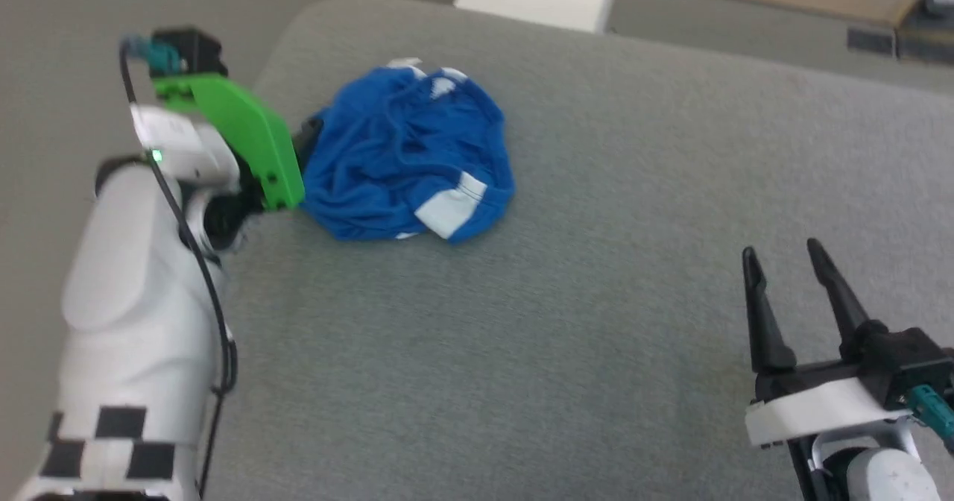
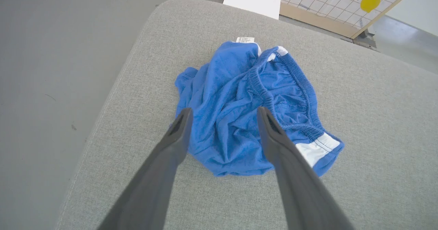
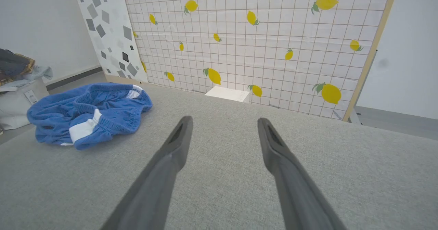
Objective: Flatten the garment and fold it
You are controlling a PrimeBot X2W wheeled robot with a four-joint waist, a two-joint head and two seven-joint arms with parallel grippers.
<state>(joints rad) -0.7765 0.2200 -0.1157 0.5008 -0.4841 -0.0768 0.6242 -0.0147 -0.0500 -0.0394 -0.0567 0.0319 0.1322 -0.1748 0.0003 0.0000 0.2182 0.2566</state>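
Garment (image 1: 406,158): lies crumpled in a loose heap on the grey cushion (image 1: 596,322), toward its far left part, near the rounded corner and the left edge. It is neither flattened nor folded. In the left wrist view the gathered waistband (image 2: 291,86) curves along one side of the heap, a white stripe (image 2: 316,149) shows at the near corner, and a small white label (image 2: 245,39) sticks out at the far edge.

Left hand (image 2: 222,112): released – both fingers stand well apart with nothing gripped between them. The tips are over the near part of the garment; whether they touch the fabric cannot be told. In the head view a green bracket (image 1: 246,139) on the wrist covers most of the fingers, and the hand sits at the garment's left edge.

Right hand (image 1: 781,251): released as well, fingers spread and empty. It is above bare cushion at the near right, well apart from the garment, which shows at the left of the right wrist view (image 3: 85,115).

Surroundings: grey floor (image 2: 51,69) to the left of the cushion – beyond its far edge, a white block (image 3: 227,93) and a gridded panel printed with lemons (image 3: 273,45).
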